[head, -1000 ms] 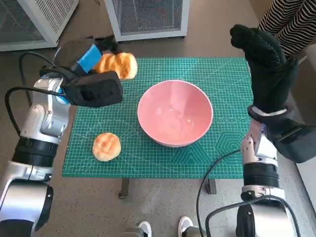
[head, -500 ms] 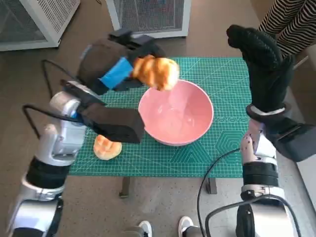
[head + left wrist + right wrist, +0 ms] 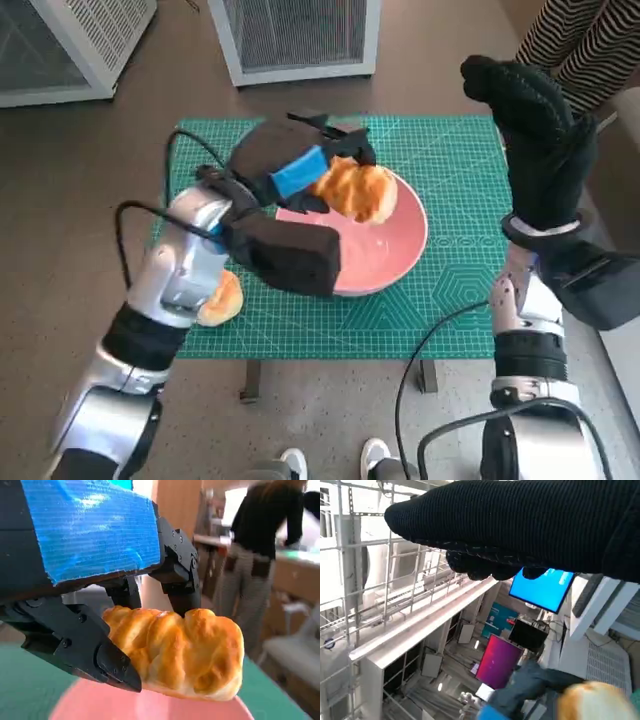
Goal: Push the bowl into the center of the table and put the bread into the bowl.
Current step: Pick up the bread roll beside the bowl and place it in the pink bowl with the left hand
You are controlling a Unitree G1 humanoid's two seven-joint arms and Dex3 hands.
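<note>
Golden and braided, the bread [image 3: 356, 190] hung in the left hand [image 3: 290, 165] over the pink bowl [image 3: 385, 250], toward its twelve o'clock rim, with the bowl near the middle of the green mat [image 3: 450, 150]. It looked light and soft, likely to dent under a hard squeeze, so a gentle hold across its width seemed right; the black fingers [image 3: 177, 577] were closed on its near end, some above and some below, the far end jutting free. The gloved right hand [image 3: 535, 125] stood raised at three o'clock, holding nothing, though how far its fingers were spread I could not tell; a second bun [image 3: 222, 298] lay at eight o'clock.
</note>
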